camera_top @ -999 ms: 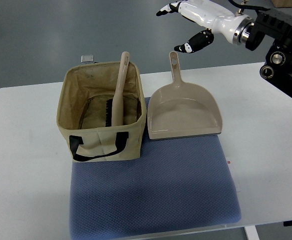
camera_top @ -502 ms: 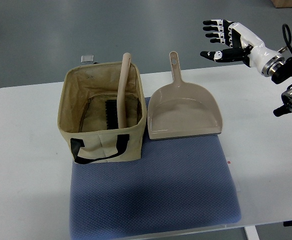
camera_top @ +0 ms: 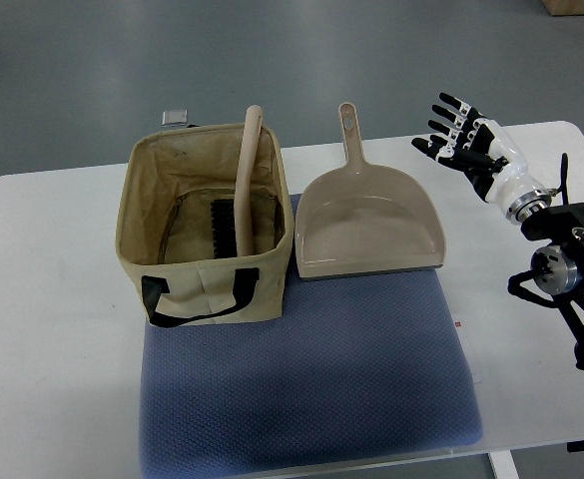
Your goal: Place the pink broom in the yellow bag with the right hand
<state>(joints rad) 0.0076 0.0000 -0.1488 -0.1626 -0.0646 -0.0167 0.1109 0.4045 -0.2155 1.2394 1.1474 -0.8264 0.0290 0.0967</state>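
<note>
The pink broom (camera_top: 243,180) stands inside the yellow bag (camera_top: 204,228), its black bristles down on the bag's bottom and its handle leaning out over the back rim. My right hand (camera_top: 456,138) is over the table to the right of the dustpan, well apart from the bag. Its fingers are spread and it holds nothing. The left arm is out of view.
A pink dustpan (camera_top: 365,220) lies right of the bag, its handle pointing away. Bag and dustpan rest partly on a blue mat (camera_top: 311,379) on the white table (camera_top: 42,329). A small grey object (camera_top: 176,117) sits behind the bag.
My right hand has moved down and back toward the right side of the table, from above the far edge to beside the dustpan. The broom has stayed in the bag.
</note>
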